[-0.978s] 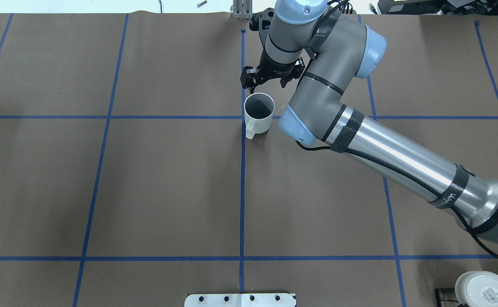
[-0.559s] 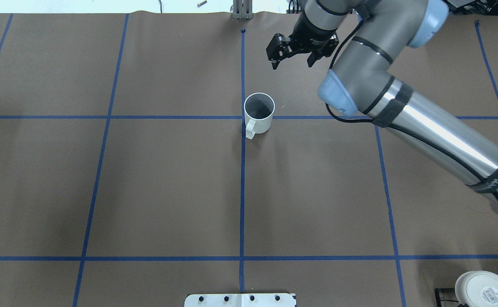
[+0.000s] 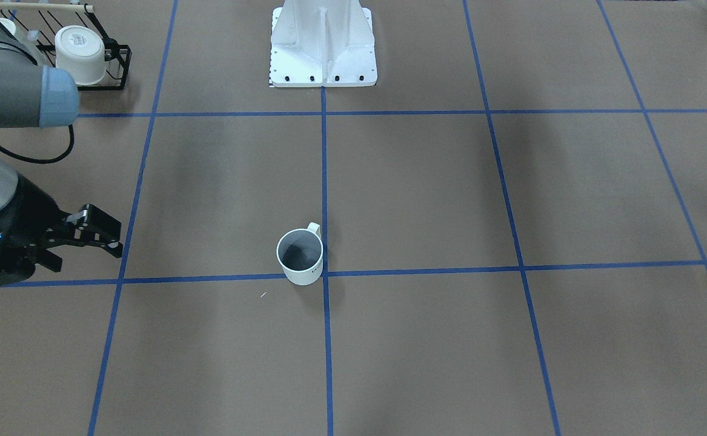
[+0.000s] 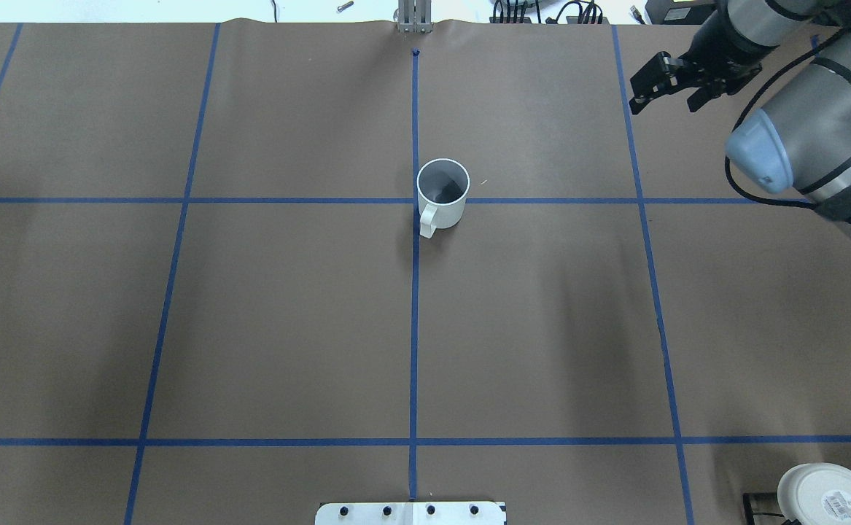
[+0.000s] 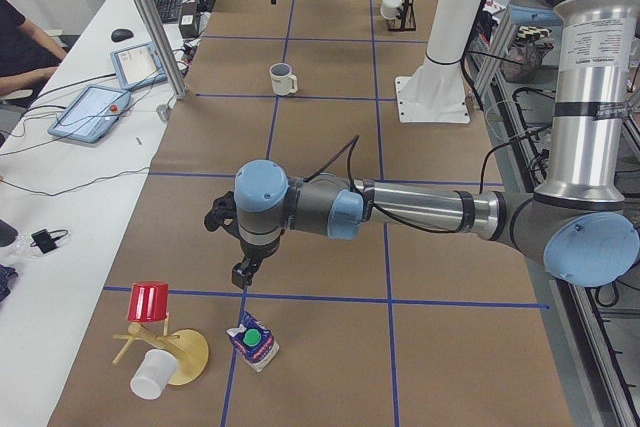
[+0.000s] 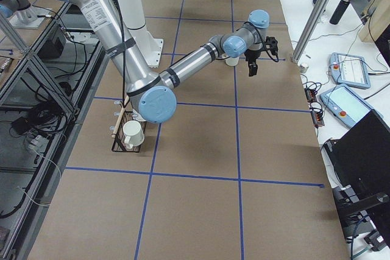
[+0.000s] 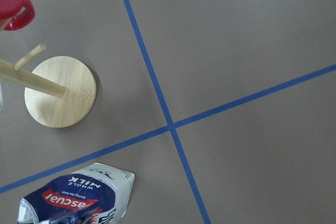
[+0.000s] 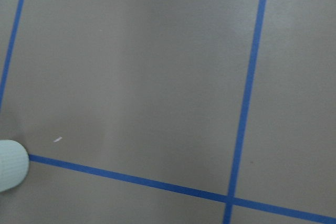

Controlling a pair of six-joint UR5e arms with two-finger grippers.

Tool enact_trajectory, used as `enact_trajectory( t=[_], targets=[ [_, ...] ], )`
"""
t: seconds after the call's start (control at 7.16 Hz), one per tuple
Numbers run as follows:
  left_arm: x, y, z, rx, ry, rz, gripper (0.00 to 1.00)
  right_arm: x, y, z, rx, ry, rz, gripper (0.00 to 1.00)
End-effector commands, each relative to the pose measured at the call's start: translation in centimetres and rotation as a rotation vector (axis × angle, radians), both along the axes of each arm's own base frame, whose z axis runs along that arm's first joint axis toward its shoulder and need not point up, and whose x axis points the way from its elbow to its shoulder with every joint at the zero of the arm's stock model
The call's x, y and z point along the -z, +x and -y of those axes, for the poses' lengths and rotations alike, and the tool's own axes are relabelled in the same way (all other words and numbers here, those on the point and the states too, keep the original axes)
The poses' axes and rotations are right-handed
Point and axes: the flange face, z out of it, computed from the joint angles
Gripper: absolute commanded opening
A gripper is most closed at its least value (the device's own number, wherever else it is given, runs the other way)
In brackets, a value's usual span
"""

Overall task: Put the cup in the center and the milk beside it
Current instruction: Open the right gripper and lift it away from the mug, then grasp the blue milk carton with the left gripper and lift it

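Standing at the middle tape cross (image 4: 413, 200), the cup (image 4: 442, 195) is far from the right gripper (image 4: 664, 98), its 2 fingers apart. The milk (image 5: 253, 341) is near the left gripper (image 5: 238, 252), which is open and empty.

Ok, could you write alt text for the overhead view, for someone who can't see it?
A white cup stands upright at a crossing of blue tape lines in the middle of the brown table, handle toward the robot. The robot's right tool hangs open and empty near the top right corner, far from it.
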Motion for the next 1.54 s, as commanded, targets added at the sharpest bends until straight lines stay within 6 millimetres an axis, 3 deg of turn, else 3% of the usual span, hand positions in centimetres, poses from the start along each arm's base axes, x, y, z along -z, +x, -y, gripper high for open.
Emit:
enact_trajectory(
  t=[0.0, 0.14, 0.28, 0.42, 0.56, 0.84, 0.98, 1.12, 1.4],
  targets=[
    [-1.4, -1.2, -0.3, -0.065, 0.061, 0.018, 0.98, -5.2, 4.1, -0.7, 0.033, 0.008, -0.022, 0.99],
    [-3.7, -2.4, -0.5, -0.065, 0.041, 0.017, 0.98, -6.3, 5.8, -0.8, 0.046, 0.014, -0.008, 0.99],
    [-5.0, -3.6, -0.4, -0.081, 0.056, 0.022, 0.98, -7.7, 6.4, -1.1, 0.068, 0.029, -0.018, 0.99],
    [-5.7, -4.5, -0.3, -0.082, 0.06, 0.026, 0.98, -7.8, 6.3, -1.1, 0.07, 0.026, -0.019, 0.99],
    [-7.1, -4.6, -0.4, -0.103, 0.056, 0.024, 0.98, -7.7, 6.4, -1.2, 0.069, 0.029, -0.018, 0.99],
    [-8.1, -5.0, 2.1, -0.103, 0.069, 0.03, 0.98, -7.7, 6.3, -1.2, 0.069, 0.029, -0.017, 0.99],
    [-10.3, -4.9, 2.6, -0.101, 0.093, 0.036, 0.98, -7.7, 6.2, -1.1, 0.07, 0.03, -0.018, 0.99],
    [-10.8, -5.1, 3.8, -0.099, 0.093, 0.039, 0.98, -7.7, 6.2, -1.1, 0.07, 0.03, -0.018, 0.99],
    [-11.5, -5.0, 3.4, -0.095, 0.078, 0.036, 0.98, -7.8, 6.2, -1.0, 0.07, 0.027, -0.019, 0.99]
  ],
)
